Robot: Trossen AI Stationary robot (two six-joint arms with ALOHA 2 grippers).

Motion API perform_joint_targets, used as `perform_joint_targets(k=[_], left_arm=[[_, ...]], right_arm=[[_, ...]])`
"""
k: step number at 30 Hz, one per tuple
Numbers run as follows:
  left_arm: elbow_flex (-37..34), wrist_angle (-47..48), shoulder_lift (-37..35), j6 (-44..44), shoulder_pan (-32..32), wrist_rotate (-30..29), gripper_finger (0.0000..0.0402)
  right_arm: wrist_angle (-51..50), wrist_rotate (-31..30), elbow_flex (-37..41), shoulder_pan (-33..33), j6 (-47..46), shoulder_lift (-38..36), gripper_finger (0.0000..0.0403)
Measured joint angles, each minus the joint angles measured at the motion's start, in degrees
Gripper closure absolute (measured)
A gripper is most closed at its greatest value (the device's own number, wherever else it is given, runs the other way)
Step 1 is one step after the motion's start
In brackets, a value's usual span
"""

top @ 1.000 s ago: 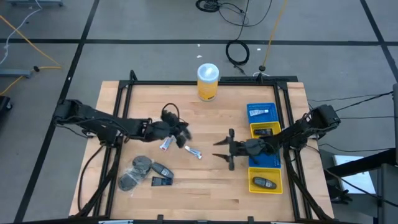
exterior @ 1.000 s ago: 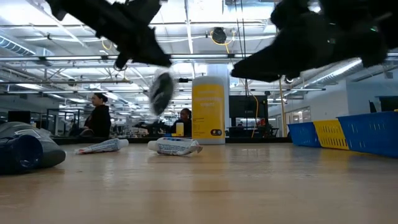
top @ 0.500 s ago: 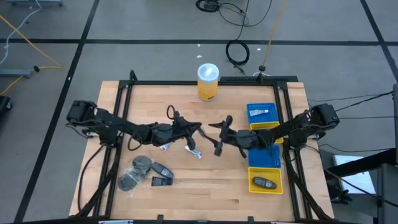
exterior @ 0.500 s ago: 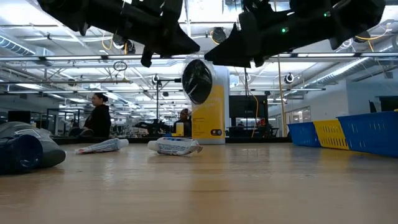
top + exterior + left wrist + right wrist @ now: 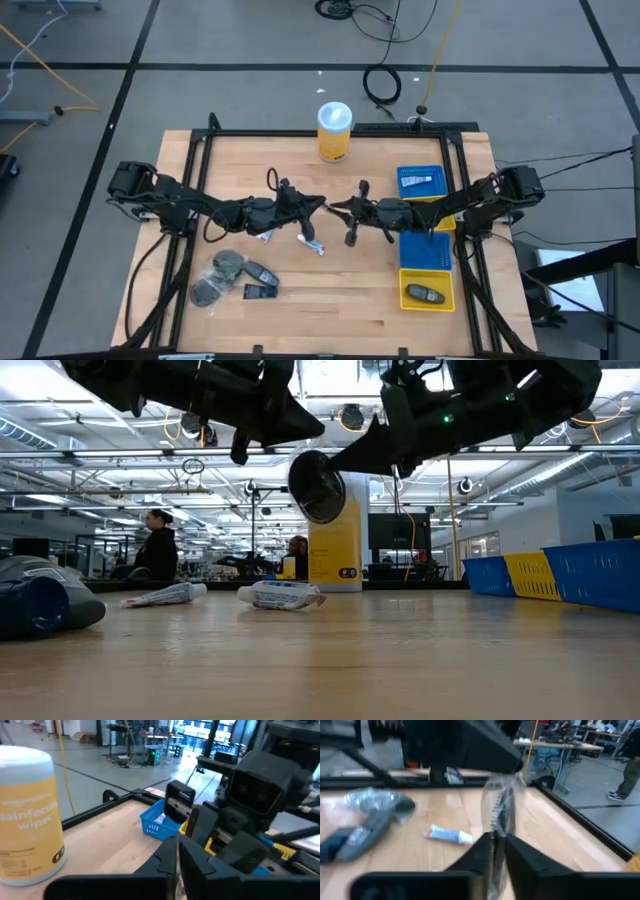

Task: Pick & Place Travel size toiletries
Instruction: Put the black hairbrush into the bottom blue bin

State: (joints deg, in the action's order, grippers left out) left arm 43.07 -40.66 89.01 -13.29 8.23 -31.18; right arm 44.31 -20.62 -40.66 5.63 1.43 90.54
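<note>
At the centre of the high view, above the tabletop (image 5: 330,310), the left gripper (image 5: 318,205) and the right gripper (image 5: 336,207) met tip to tip. Both were closed on a round flat jar (image 5: 316,487) in a clear bag, held in mid-air in front of the yellow wipes canister (image 5: 334,131). Two small tubes (image 5: 314,247) lay below them; more jars and dark pieces lay at lower left.

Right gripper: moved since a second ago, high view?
Yes. The right gripper has shifted left, away from the blue bin, toward table centre. It now meets the left gripper, both on the round jar.
</note>
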Motion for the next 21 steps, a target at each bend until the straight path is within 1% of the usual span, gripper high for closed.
perform_joint_targets(k=[2, 5, 7, 9, 11, 13, 15, 18, 19, 21], left_arm=[[0.01, -0.40, 0.00, 2.39, 0.03, 1.34, 0.0371], [0.02, -0.98, -1.24, 6.80, 0.60, 3.94, 0.0340], [0.04, -0.41, -3.31, 9.86, 1.57, 6.16, 0.0311], [0.11, 3.24, -5.97, 12.06, 3.07, 7.26, 0.0281], [0.11, 9.03, -8.81, 12.99, 4.81, 7.26, 0.0255], [0.11, 14.76, -11.30, 12.99, 6.44, 6.98, 0.0233], [0.11, 19.82, -12.97, 11.53, 7.96, 5.22, 0.0219], [0.11, 26.04, -13.35, 9.05, 9.97, 1.01, 0.0212], [0.09, 27.76, -13.31, 8.10, 10.60, -0.51, 0.0212], [0.09, 30.22, -13.14, 6.07, 11.43, -2.83, 0.0215]], right_arm=[[-1.69, -0.10, 0.01, 0.00, 1.92, 0.01, 0.0394], [-3.80, -0.12, 0.02, 0.68, 3.77, -0.86, 0.0396], [-7.19, -0.17, 0.00, 1.65, 5.49, -3.19, 0.0400], [-13.81, -0.16, 0.00, 3.13, 5.94, -7.08, 0.0401], [-22.96, -0.17, -0.03, 5.05, 4.76, -12.45, 0.0402], [-35.21, -0.19, -1.49, 7.19, 1.66, -18.25, 0.0402], [-49.74, -0.19, -4.85, 9.47, -3.40, -23.38, 0.0402], [-70.57, 0.22, -11.89, 12.99, -11.22, -27.99, 0.0402], [-76.80, 1.71, -14.42, 13.79, -13.60, -28.88, 0.0402], [-87.60, 6.65, -19.31, 14.73, -18.71, -30.11, 0.0402]])
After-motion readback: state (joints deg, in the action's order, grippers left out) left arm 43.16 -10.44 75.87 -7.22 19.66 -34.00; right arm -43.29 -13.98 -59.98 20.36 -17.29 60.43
